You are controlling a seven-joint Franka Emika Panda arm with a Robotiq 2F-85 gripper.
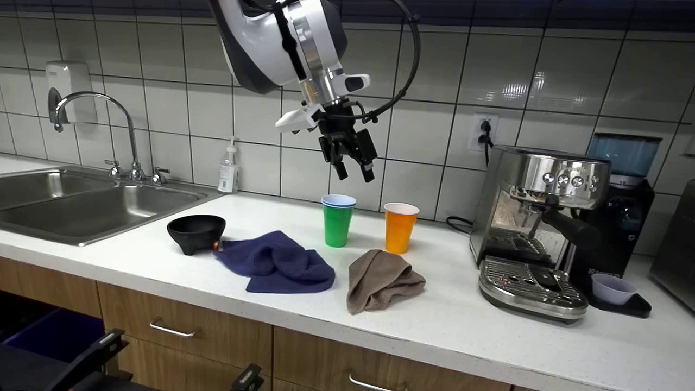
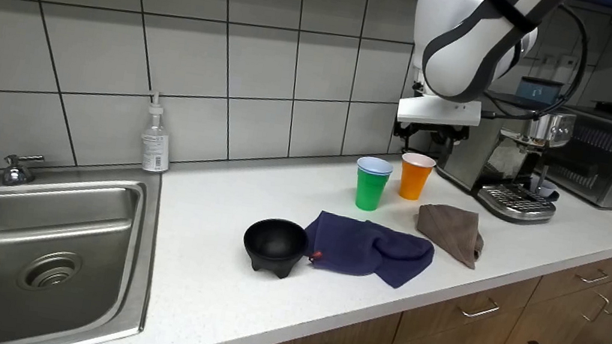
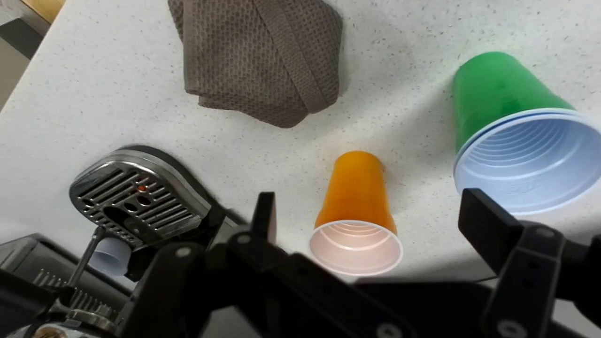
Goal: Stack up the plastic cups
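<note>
The green cup (image 1: 337,228) stands upright on the counter, with the blue cup (image 1: 339,200) nested inside it; only the blue cup's rim and pale inside show. Both also show in the wrist view, the green cup (image 3: 500,91) and the blue cup (image 3: 530,162). The orange cup (image 1: 400,233) stands upright and apart beside them, and it shows between the fingers in the wrist view (image 3: 358,192). My gripper (image 1: 355,172) is open and empty, in the air above the cups and touching none of them.
A brown cloth (image 1: 383,282) and a dark blue cloth (image 1: 279,263) lie in front of the cups. A black bowl (image 1: 196,232) and the sink (image 1: 108,209) are to one side, a coffee machine (image 1: 543,217) to the other. The tiled wall (image 1: 423,130) is close behind.
</note>
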